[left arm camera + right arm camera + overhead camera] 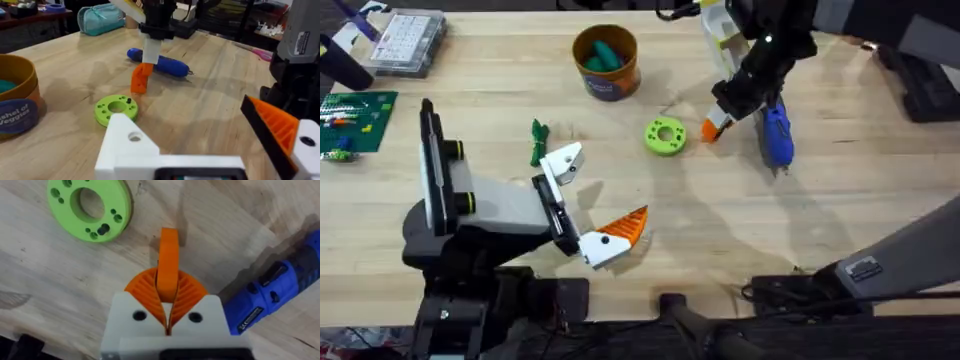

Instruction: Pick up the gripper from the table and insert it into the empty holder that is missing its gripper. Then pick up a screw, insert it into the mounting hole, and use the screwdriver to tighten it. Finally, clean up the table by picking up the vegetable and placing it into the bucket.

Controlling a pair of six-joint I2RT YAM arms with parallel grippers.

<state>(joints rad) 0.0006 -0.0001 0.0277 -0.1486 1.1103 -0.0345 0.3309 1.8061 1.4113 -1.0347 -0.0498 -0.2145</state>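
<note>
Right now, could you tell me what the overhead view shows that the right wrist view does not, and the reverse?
Overhead alone: the bucket with something teal inside, the vegetable lying on the table, the empty holder, and the left end effector.

Right wrist alone: the right end effector's ribbed orange pads closed on the gripper.

Both: the gripper pinched by the right end effector, the green ring and the blue screwdriver flanking it.
</note>
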